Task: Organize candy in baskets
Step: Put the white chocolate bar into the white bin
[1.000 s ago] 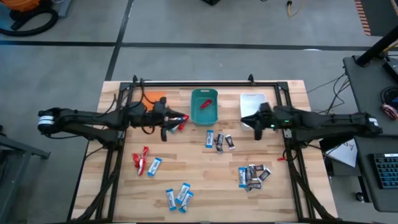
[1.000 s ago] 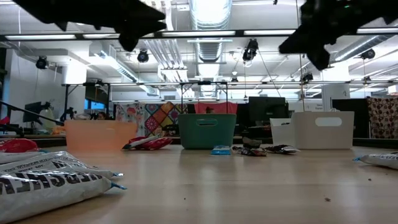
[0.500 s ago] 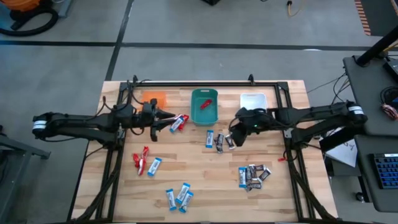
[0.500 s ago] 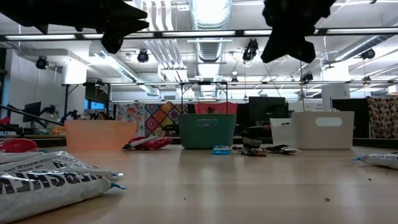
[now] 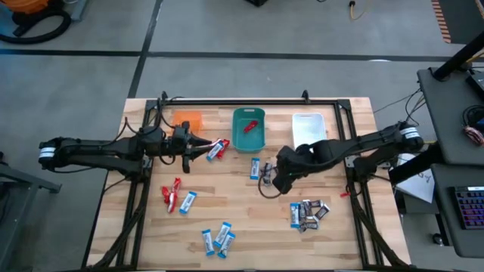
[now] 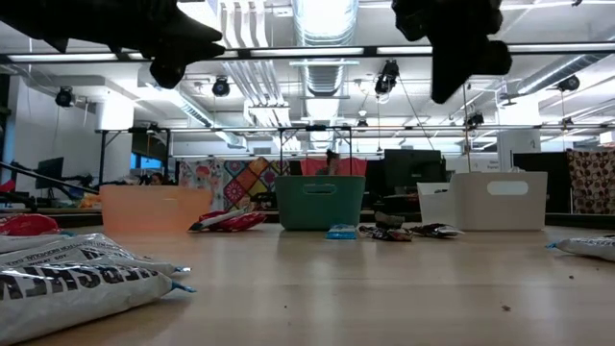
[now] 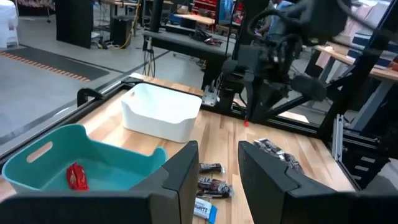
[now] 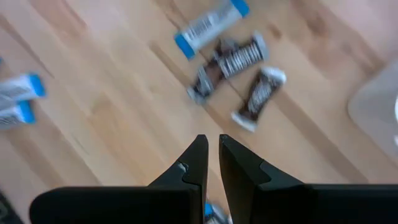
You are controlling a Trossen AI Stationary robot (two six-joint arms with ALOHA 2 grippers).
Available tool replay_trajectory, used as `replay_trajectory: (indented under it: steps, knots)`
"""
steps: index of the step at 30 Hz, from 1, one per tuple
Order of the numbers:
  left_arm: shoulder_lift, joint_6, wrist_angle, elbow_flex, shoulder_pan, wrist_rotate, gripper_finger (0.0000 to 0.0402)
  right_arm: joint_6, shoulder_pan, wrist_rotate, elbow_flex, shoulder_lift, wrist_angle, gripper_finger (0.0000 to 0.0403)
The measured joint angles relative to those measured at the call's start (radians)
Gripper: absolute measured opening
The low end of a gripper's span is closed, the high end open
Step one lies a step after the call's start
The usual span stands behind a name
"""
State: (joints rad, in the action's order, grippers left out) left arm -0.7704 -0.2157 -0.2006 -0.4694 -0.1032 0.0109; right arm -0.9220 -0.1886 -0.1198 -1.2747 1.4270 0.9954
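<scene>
Three baskets stand in a row at the table's far side: orange point(image 5: 189, 119), teal point(image 5: 248, 130) with one red candy point(image 7: 76, 177) inside, and whitish point(image 5: 308, 125). Candy lies loose in groups: a red and blue-white pair point(image 5: 218, 149), a mixed group point(image 5: 261, 170), dark bars point(image 5: 308, 213), blue-white bars point(image 5: 218, 239), and a red and blue-white group point(image 5: 175, 196). My left gripper point(image 5: 203, 143) hovers open and empty just left of the red and blue-white pair. My right gripper point(image 8: 213, 146) is shut and empty, pointing down over bare wood beside the mixed group.
A black metal frame point(image 5: 234, 100) runs along the table's far edge and down both sides. The arms' bases sit on the frame's left and right sides. Bare wood point(image 5: 249, 215) lies between the candy groups in the near half.
My right gripper has swung from over the whitish basket toward the table's left and near side and tipped down over the mixed candy group. My left gripper has drawn back toward the table's left edge, away from the red and blue-white pair, which stays on the table.
</scene>
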Motion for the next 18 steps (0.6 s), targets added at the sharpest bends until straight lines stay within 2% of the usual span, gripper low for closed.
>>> replay_trajectory:
  steps: [9,18]
  knots:
    - [0.000,-0.011,0.034,0.000,0.000,0.000,0.0097,-0.122,-0.066,0.057,-0.013,0.063,0.110,0.0033]
    - [0.000,-0.003,0.031,-0.008,0.000,0.000,0.0097,-0.292,-0.132,0.172,-0.013,0.061,0.131,0.0034]
